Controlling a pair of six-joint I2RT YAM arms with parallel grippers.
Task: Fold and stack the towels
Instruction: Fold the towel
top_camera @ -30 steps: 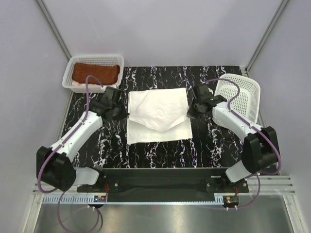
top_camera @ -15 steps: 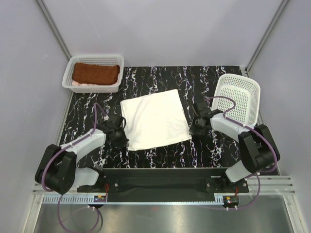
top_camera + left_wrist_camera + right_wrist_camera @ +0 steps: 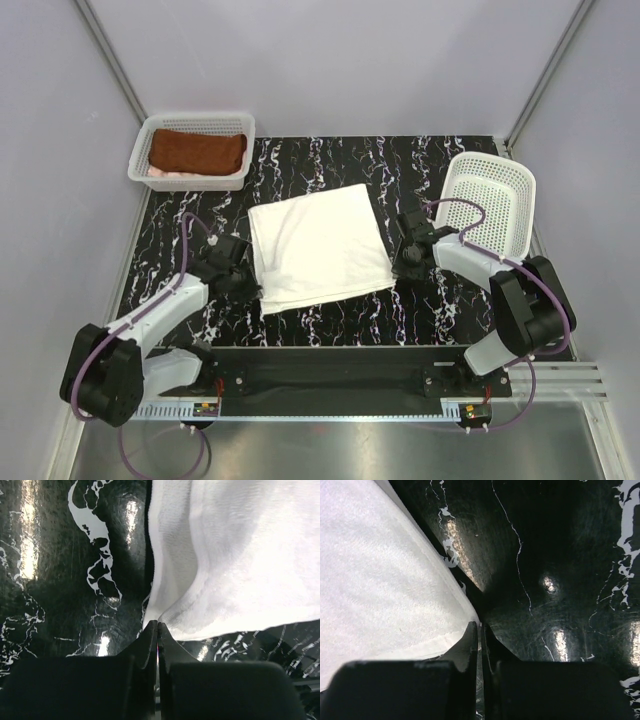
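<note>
Your left gripper (image 3: 252,288) is pinched tight on the near-left corner of the white towel (image 3: 318,245). In the left wrist view its fingers (image 3: 150,640) meet with no gap and two layers of hem run into the tips. Your right gripper (image 3: 398,268) is pinched just as narrowly on the near-right corner, and the right wrist view shows the towel's point ending right at the closed fingertips (image 3: 472,635). A second ago both grippers were farther out along the towel's side edges, and the cloth between them lay rumpled, with a loose flap sagging to a point. Now they sit nearer their bases and the towel lies flat between them on the black marbled table (image 3: 330,160), a tilted near-square with a doubled edge showing just inboard of the left gripper. Over the last half second the cloth has barely shifted; mostly your left arm has moved, its elbow swinging outward. Well beyond the left gripper, at the far-left corner, a white mesh basket (image 3: 195,121) holds the rust-brown towel (image 3: 198,152), with a sliver of the pale pink towel (image 3: 157,173) beneath it. Just outboard of the right gripper a second mesh basket (image 3: 520,190) stands tilted.
</note>
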